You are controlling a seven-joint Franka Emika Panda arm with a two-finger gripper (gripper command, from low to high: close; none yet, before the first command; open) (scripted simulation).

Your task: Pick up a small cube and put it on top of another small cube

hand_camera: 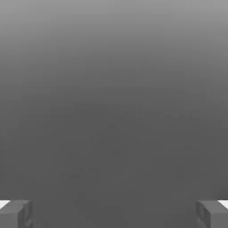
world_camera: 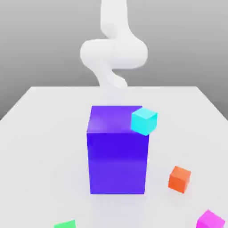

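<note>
Hand view: the gripper (hand_camera: 114,213) gapes wide, holding nothing. Exterior view: the small cube (world_camera: 210,220) sits well apart from the big blue-violet block (world_camera: 117,151), on the exterior view's right.

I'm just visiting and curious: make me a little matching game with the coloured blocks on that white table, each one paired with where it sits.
Things:
1. cyan cube
2. orange cube
3. small magenta cube
4. big blue-violet block

Places:
A. at the bottom corner on the exterior view's right
B. at the big block's upper corner, on the exterior view's right
C. standing mid-table, tallest of all
D. on the table between the tall block and the magenta one

Pairs: 1-B, 2-D, 3-A, 4-C
</note>
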